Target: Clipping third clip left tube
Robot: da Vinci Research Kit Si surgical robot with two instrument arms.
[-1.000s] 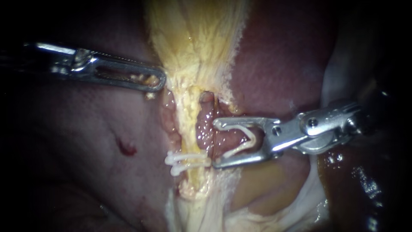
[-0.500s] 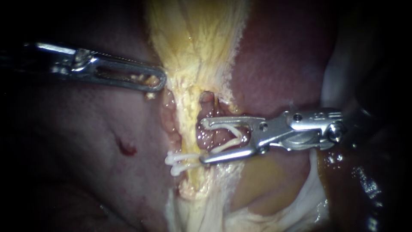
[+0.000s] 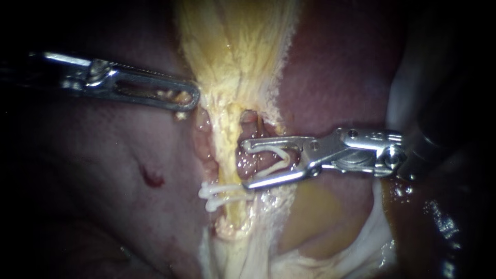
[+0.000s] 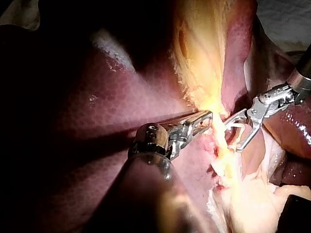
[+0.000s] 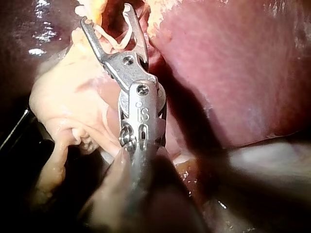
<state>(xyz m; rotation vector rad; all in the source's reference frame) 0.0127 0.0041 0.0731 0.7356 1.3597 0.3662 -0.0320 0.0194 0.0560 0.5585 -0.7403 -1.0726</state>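
My right instrument comes in from the right with an open white V-shaped clip held between its two spread jaws. The jaws straddle pink tissue, and their tips reach the right edge of the pale yellow tube. Two white clips sit across that tube just below the lower jaw. My left instrument is shut on yellow tissue at the strand's left edge. The right wrist view shows the same clip inside the spread jaws. In the left wrist view both instruments meet at the strand.
Dark red liver lies on both sides of the broad yellow strand. A small red wound marks the liver at the left. Pale white tissue borders the right, with wet brown tissue beneath the right instrument.
My right instrument has slid left along the tissue toward the yellow tube, and its jaws with the clip stand somewhat closer together. The left instrument has not moved.
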